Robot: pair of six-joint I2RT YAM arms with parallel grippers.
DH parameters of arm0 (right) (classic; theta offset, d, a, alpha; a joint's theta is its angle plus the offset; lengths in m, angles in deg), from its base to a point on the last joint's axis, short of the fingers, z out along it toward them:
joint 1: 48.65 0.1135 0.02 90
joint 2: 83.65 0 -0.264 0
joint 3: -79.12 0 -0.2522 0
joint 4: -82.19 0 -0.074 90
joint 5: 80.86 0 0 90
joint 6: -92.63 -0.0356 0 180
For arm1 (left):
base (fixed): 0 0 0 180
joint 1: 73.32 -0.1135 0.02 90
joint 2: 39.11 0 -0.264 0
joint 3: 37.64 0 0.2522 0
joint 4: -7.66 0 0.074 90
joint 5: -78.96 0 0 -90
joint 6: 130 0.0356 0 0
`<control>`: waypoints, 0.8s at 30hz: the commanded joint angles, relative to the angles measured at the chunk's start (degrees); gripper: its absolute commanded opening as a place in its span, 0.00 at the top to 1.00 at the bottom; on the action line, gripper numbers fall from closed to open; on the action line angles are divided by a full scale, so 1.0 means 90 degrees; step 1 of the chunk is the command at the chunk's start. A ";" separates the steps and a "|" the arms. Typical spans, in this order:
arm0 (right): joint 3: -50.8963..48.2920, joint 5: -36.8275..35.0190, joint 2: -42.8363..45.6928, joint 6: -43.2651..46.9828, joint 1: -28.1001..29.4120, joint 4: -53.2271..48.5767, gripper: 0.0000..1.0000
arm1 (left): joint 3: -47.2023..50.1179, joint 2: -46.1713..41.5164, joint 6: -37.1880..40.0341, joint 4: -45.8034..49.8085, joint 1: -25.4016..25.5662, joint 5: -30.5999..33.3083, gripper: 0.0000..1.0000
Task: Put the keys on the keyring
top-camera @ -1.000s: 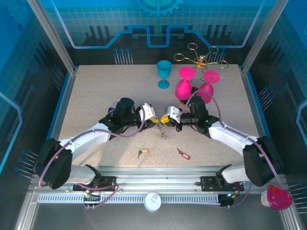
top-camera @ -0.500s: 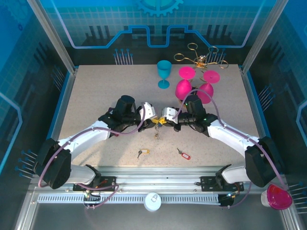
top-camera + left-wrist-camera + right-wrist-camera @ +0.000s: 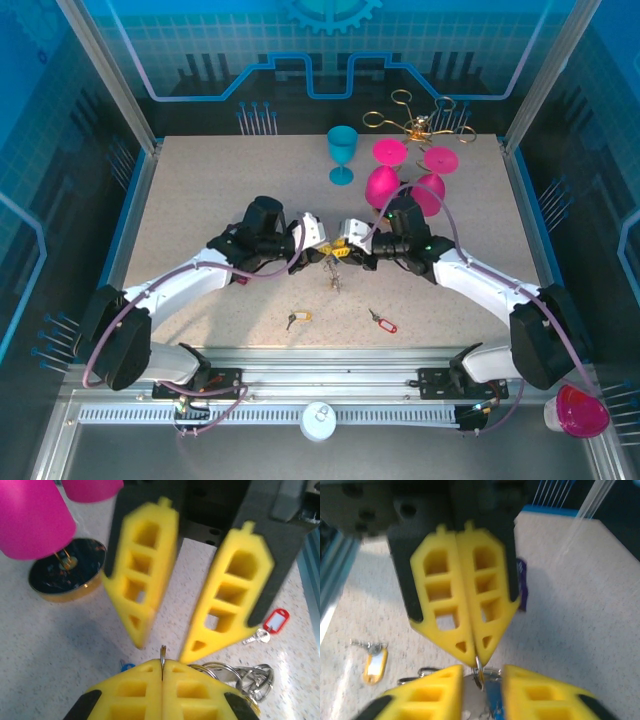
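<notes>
The left arm (image 3: pixel 185 285) and the right arm (image 3: pixel 485 285) are built alike: smooth white shells on the long links, bulky black housings at the joints, and black base plates (image 3: pixel 200 382) at the near rail. A dull purple cable (image 3: pixel 85 362) loops loosely along each arm from base to wrist. A small white block (image 3: pixel 312 232) sits at each wrist. The left pincer (image 3: pixel 162 664) and the right pincer (image 3: pixel 480 672) have bright yellow fingers (image 3: pixel 145 575). These are wedge-shaped, taper to a point, and are pierced by a ladder of rectangular cut-outs. Dark grey carriers (image 3: pixel 280 555) back them.
</notes>
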 commanded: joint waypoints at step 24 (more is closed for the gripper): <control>-0.1381 0.1492 -0.0561 -0.2300 -0.0576 0.4867 0.75 | 0.1999 0.0678 -0.2518 -0.6666 -0.0040 -0.0671 1.00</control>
